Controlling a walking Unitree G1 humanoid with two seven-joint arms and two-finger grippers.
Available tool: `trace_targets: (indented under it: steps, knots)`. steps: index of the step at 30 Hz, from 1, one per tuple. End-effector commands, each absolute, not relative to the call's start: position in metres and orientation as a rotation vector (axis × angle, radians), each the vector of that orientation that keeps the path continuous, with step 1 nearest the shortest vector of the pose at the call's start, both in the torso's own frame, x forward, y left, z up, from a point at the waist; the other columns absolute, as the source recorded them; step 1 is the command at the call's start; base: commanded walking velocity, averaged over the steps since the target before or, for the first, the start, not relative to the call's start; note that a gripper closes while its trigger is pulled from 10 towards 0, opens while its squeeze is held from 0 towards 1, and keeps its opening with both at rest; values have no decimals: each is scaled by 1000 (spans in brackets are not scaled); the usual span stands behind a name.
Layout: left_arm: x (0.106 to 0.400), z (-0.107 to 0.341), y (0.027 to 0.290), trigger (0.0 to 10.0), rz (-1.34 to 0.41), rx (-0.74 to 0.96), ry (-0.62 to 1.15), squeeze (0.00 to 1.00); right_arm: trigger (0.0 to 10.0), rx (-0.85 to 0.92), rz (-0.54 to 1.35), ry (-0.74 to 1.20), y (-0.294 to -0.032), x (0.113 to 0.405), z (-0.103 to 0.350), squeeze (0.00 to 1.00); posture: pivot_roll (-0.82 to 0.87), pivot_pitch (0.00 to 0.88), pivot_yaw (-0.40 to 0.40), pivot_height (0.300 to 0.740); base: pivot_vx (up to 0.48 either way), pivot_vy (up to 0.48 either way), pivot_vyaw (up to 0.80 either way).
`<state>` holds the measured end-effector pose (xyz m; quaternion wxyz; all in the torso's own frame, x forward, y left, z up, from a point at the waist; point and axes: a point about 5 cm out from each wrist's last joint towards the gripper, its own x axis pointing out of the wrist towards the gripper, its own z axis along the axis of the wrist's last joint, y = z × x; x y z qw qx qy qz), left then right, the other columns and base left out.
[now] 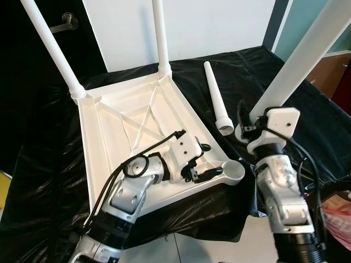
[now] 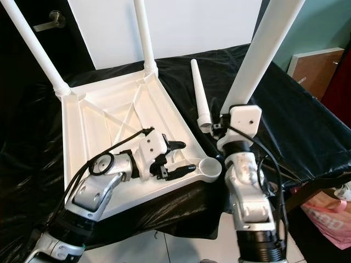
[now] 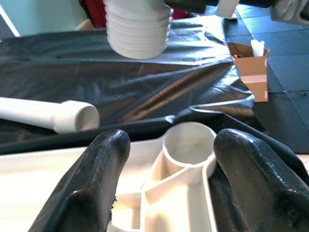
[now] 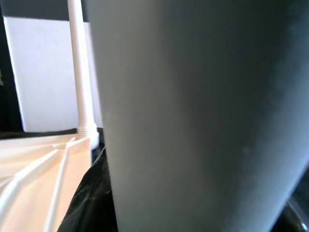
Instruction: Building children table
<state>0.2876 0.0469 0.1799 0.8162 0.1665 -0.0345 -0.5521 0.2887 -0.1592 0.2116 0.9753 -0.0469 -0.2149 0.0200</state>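
Note:
The white table top (image 1: 131,120) lies upside down on a black cloth. Two white legs (image 1: 52,46) (image 1: 160,35) stand screwed into its far corners. A third leg (image 1: 215,98) lies loose on the cloth to the right. My right gripper (image 1: 247,123) is shut on a fourth leg (image 1: 299,60) and holds it tilted, its threaded end (image 3: 137,29) hanging just above and beyond the empty corner socket (image 1: 233,171). My left gripper (image 1: 205,160) moves above the near right corner, open, its fingers (image 3: 101,169) either side of the rib leading to that socket (image 3: 189,142).
The black cloth (image 1: 44,164) covers the whole work surface and drops off at the near edge. A dark door with a handle (image 1: 68,22) stands at the back left, a brown cabinet (image 1: 329,71) at the right. A pink bag (image 1: 337,219) and a cardboard box (image 3: 253,67) sit on the floor.

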Motion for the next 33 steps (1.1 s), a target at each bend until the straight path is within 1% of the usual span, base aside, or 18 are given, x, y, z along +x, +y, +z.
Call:
trace_targets:
  steps: [1, 2, 5, 9, 10, 11, 12, 13, 14, 15, 17, 18, 21, 22, 23, 25, 27, 33]
  knots:
    - [296, 184, 52, 10000, -1040, 332, -105, 0, 10000, -108, 48, -395, -164, 292, 207, 0, -211, 41, 32, 740, 0, 0, 0]
    - [296, 184, 52, 10000, -1040, 332, -105, 0, 10000, -108, 48, -395, -164, 292, 207, 0, -211, 41, 32, 740, 0, 0, 0]
    - [307, 197, 45, 10000, -1043, 295, -157, 0, 10000, -244, 149, -240, -180, 303, 196, 0, -199, 33, 29, 740, 0, 0, 0]
    - [310, 201, 42, 10000, -1048, 287, -172, 0, 10000, -262, 169, -209, -183, 306, 194, 0, -199, 32, 29, 740, 0, 0, 0]
    - [313, 211, 37, 10000, -1061, 243, -197, 212, 10000, -274, 193, -171, -188, 308, 192, 0, -200, 28, 29, 740, 0, 0, 0]
    - [313, 211, 37, 10000, -1061, 243, -197, 212, 10000, -274, 193, -171, -188, 308, 192, 0, -200, 28, 29, 740, 0, 0, 0]
    - [316, 221, 32, 10000, -1082, 185, -226, 1000, 10000, -286, 214, -142, -193, 310, 191, 0, -199, 22, 27, 740, 0, 0, 0]
    - [317, 228, 28, 10000, -1102, 142, -244, 1000, 10000, -299, 229, -125, -197, 311, 191, 0, -200, 21, 28, 740, 0, 0, 0]
    - [317, 228, 28, 10000, -1102, 142, -244, 1000, 10000, -299, 229, -125, -197, 311, 191, 0, -200, 21, 28, 740, 0, 0, 0]
    - [318, 236, 23, 10000, -1120, 110, -263, 1000, 10000, -336, 267, -122, -199, 312, 192, 0, -201, 19, 28, 740, 0, 0, 0]
    - [318, 236, 23, 10000, -1120, 110, -263, 1000, 10000, -336, 267, -122, -199, 312, 192, 0, -201, 19, 28, 740, 0, 0, 0]
    - [318, 243, 18, 10000, -1139, 88, -285, 1000, 10000, -361, 323, -116, -198, 311, 192, 0, -202, 19, 27, 740, 0, 0, 0]
    - [318, 248, 13, 10000, -1158, 68, -301, 1000, 10000, -391, 376, -109, -197, 310, 192, 0, -205, 15, 27, 740, 0, 0, 0]
    - [315, 256, 6, 10000, -1205, 23, -325, 0, 10000, -421, 431, -99, -197, 310, 192, 0, -208, 13, 26, 740, 0, 0, 0]
    - [315, 256, 6, 10000, -1205, 23, -325, 0, 10000, -421, 431, -99, -197, 310, 192, 0, -208, 13, 26, 740, 0, 0, 0]
    - [313, 266, -3, 10000, -1266, -25, -352, 0, 10000, -454, 534, -79, -194, 309, 194, 0, -215, 11, 28, 740, 0, 0, 0]
    - [313, 266, -3, 10000, -1266, -25, -352, 0, 10000, -454, 534, -79, -194, 309, 194, 0, -215, 11, 28, 740, 0, 0, 0]
    - [316, 284, -15, 10000, -1334, -124, -373, 0, 10000, -491, 691, -28, -189, 308, 193, 0, -221, 5, 38, 740, 0, 0, 0]
